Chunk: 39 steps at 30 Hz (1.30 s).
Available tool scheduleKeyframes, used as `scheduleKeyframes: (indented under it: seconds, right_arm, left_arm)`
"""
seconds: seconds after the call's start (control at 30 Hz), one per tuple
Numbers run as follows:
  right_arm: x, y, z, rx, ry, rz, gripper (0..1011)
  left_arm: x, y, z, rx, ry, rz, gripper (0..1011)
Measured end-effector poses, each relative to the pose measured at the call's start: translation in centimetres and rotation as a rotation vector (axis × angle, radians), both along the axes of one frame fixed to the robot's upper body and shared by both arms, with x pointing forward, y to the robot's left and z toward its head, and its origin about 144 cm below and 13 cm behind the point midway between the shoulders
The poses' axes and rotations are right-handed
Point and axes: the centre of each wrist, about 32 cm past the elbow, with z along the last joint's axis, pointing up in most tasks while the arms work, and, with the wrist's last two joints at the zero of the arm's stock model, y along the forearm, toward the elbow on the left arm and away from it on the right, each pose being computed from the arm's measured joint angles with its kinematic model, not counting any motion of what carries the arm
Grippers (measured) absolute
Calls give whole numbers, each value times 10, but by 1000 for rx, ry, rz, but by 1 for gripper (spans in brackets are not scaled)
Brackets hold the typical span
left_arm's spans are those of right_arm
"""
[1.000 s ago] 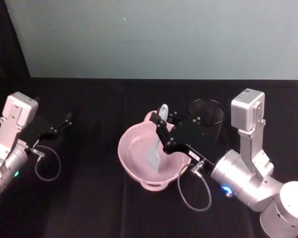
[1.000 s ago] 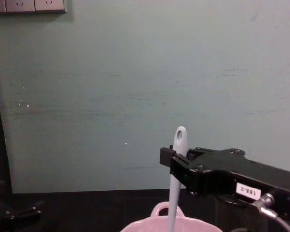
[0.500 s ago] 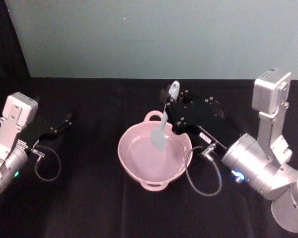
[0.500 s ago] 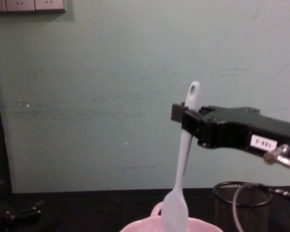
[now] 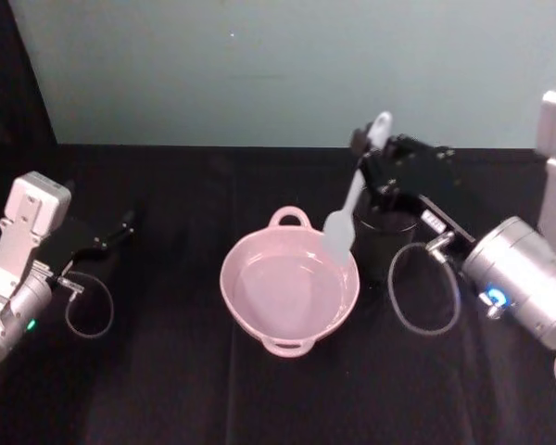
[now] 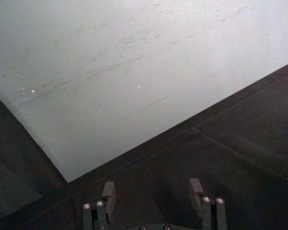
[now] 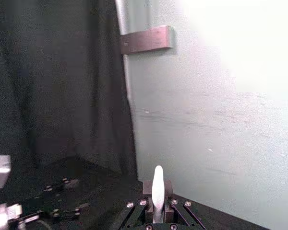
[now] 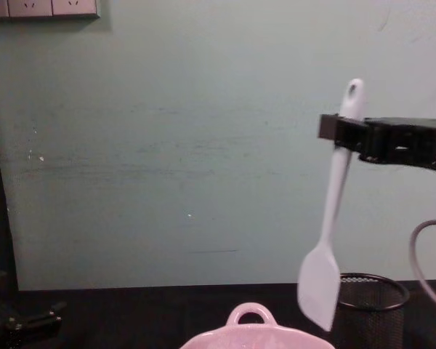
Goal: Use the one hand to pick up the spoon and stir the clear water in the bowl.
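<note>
Hanging blade-down, nearly upright, from the black right gripper (image 5: 371, 150), jaws clamped near its holed end, the pale plastic spatula-like spoon (image 5: 346, 209) hovers above the pale pink ceramic bowl's (image 5: 233, 280) right rim; stirring likely needs lowering leftward. Parked far left, the left gripper (image 5: 122, 225) has its jaws apart.

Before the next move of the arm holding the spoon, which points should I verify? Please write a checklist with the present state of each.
1. Grip: right gripper shut on the pale plastic spatula-like spoon, near its holed end: ok.
2. Blade clear above the pale pink glossy ceramic bowl: ok.
3. Spoon upright: not ok, it hangs tilted.
4. The black wire-mesh cup upright, right of the bowl: ok.
5. Water dripping from the blade: cannot tell.
6. Idle left gripper open, parked at far left: ok.
</note>
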Motion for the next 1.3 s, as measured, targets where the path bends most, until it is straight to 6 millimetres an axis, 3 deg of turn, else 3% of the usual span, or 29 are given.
scheduleKeyframes:
  seconds: [0.2,0.8,1.3]
  right_arm:
    - [4,-8,8,26,32,-87,120]
    - [42,-18,10,162,145,-259,121]
    - [66,-21,-7,244,232,-303,121]
  left_arm:
    - [0,0,0,0,0,0,1011]
    - [0,0,0,0,0,0,1011]
    - [0,0,0,0,0,0,1011]
